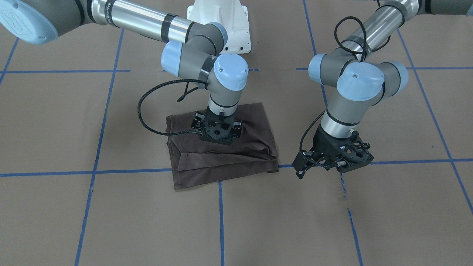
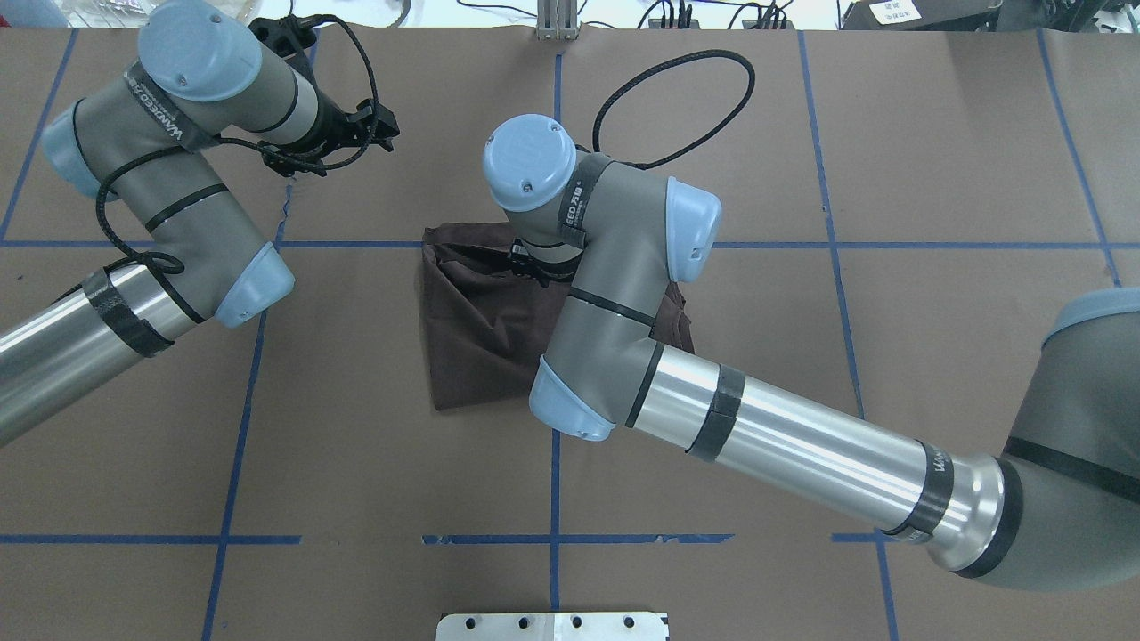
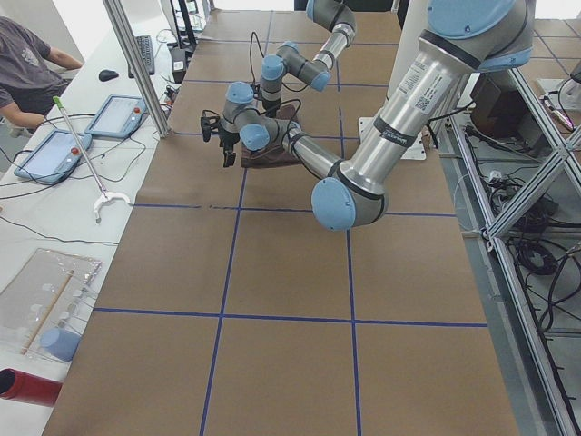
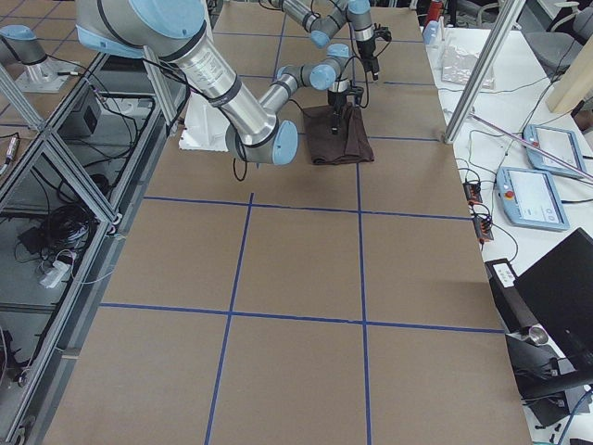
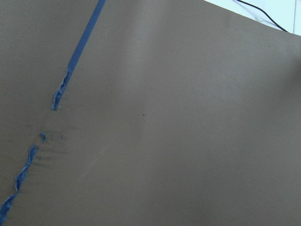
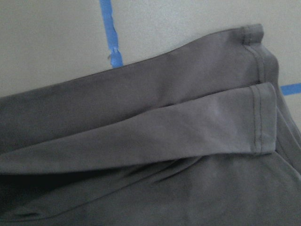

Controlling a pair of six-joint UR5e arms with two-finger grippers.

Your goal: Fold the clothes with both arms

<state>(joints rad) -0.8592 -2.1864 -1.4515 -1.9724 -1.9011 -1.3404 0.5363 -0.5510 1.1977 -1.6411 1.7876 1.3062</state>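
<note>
Right tool [image 1: 218,137] down on the folded shirt [image 1: 221,162], left tool [image 1: 325,167] aside.
The shirt lies mid-frame on the bench [image 1: 111,221]. The right tool points straight down, likely to pin a layer. The left hangs lower right, apart from the cloth. Both tools are spread open.

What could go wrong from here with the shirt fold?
1. The right tool is right at the top of the folded shirt; it is open and grips no fabric. If it closes on the cloth, lifting may pull the top layer open.
2. Its cable loops low beside the shirt's corner and could snag or drag it.
3. The left tool is off over bare table, so nothing pins the loose layers.
</note>
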